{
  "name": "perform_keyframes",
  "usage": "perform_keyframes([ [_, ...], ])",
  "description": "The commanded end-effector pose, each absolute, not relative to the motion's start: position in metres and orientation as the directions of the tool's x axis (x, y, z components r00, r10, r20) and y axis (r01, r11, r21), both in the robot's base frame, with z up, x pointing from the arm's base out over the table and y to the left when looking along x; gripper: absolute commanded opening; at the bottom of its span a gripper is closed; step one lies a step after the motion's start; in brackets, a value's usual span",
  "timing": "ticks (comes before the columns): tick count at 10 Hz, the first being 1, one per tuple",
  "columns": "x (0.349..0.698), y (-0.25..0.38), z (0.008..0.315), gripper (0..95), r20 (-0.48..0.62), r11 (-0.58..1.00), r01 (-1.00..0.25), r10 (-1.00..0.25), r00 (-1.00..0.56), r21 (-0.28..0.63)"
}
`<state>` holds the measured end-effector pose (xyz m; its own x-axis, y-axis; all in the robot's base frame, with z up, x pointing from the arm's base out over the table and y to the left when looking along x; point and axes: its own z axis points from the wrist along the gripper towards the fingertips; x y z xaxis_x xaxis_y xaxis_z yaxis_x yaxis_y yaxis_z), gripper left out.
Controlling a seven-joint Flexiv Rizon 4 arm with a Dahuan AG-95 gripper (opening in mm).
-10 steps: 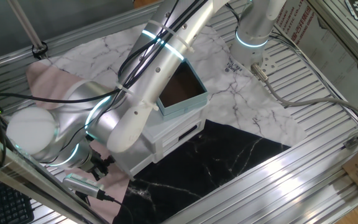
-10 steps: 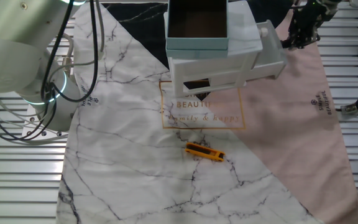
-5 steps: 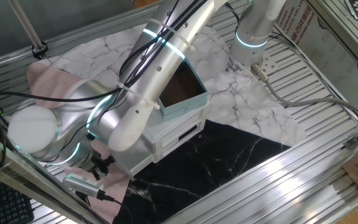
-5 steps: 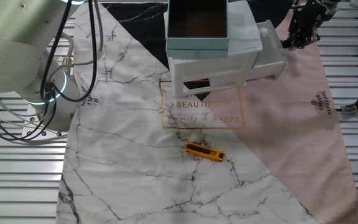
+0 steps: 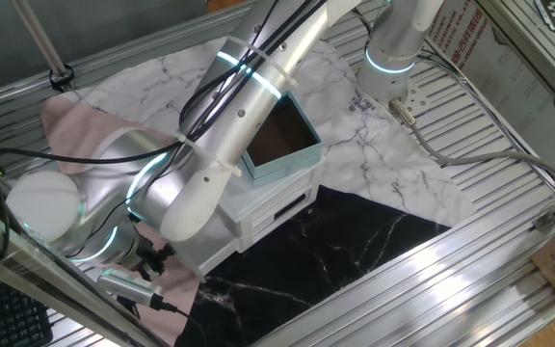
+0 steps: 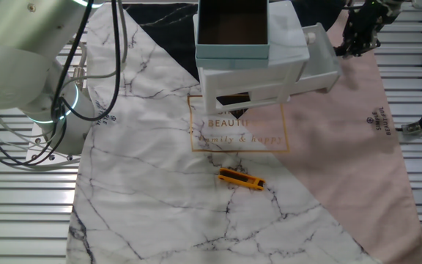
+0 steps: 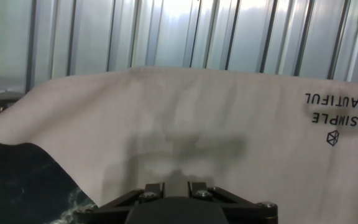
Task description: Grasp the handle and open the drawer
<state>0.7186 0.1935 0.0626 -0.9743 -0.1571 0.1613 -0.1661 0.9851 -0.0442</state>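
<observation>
- We log the lowest white drawer (image 6: 319,75) pulled out of its cabinet (image 6: 255,77).
- Gripper (image 6: 360,33) at the drawer's 2 o'clock; we cannot tell its jaw state.

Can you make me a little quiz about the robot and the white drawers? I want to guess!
1. True or false: the lowest drawer of the white cabinet is pushed all the way in.
2. What sits on top of the cabinet? A) a teal box B) a red cup C) a banana
3. Fill in: the camera on the claw looks at a ____ cloth with printed words.

Key: 1. False, it sticks out to the side. 2. A. 3. Pink.
</observation>
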Motion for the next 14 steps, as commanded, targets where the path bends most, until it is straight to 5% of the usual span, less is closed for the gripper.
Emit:
perform_keyframes([
  [1, 0.7189, 0.1936, 0.0635, 0.0, 0.161, 0.985, -0.166, -0.157, -0.974, -0.045],
  [14, 0.7259, 0.1947, 0.0634, 0.0, 0.158, 0.985, -0.166, -0.157, -0.975, -0.047],
])
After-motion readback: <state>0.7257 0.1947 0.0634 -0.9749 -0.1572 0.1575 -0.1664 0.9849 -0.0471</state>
